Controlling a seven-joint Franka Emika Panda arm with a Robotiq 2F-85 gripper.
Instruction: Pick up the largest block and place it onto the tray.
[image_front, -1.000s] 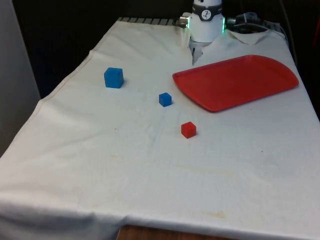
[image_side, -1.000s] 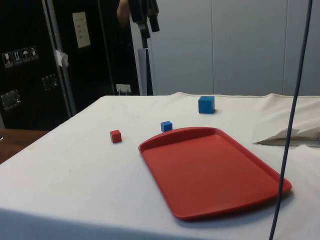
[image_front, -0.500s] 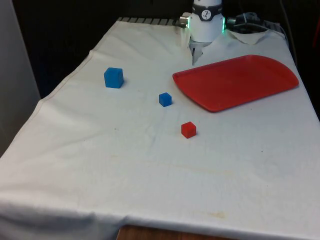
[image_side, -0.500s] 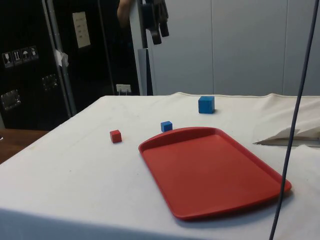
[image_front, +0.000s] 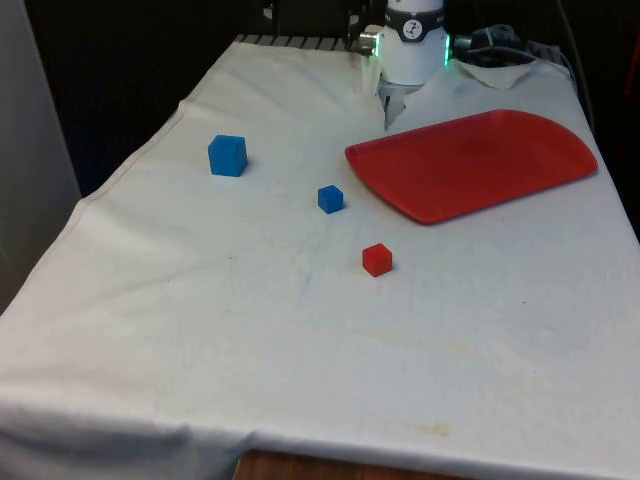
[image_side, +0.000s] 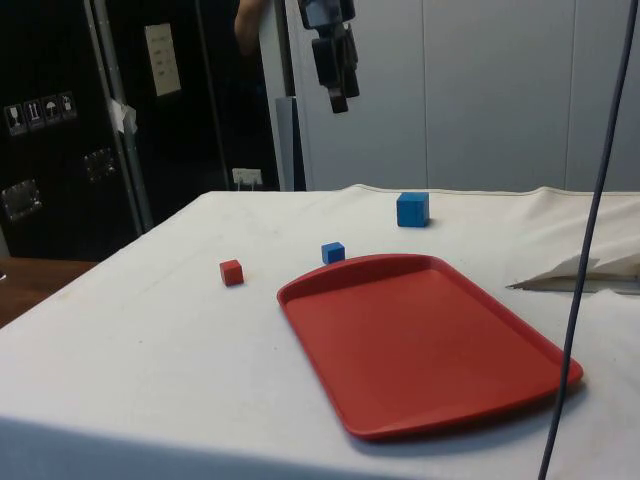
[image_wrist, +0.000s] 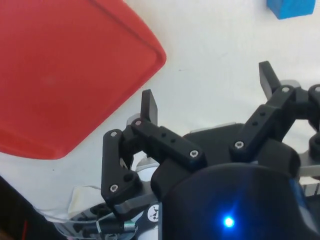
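Three blocks are seen on the counter (image_front: 200, 330); the largest, a blue cube (image_front: 227, 155), is set well apart from the red tray (image_front: 470, 162). The claw (image_wrist: 207, 92) is held high above the cloth, fingers spread apart and empty.

At the side view's upper edge we see the gripper (image_side: 338, 95) hanging above the cloth beyond the tray (image_side: 420, 340), its upper body cut off by the picture's edge. Behind it a person's arm (image_side: 250, 22) shows, also clipped at that edge, the rest hidden by a white post.

In the wrist view the tray (image_wrist: 65, 70) runs out of the picture on two sides, so we get two rounded corners. The blue block (image_wrist: 292, 7), beyond one of them, is cut by the edge; which of the blue blocks it is we cannot tell.

In the front view, the table cloth (image_front: 300, 340) near the bottom is cut off on both sides.
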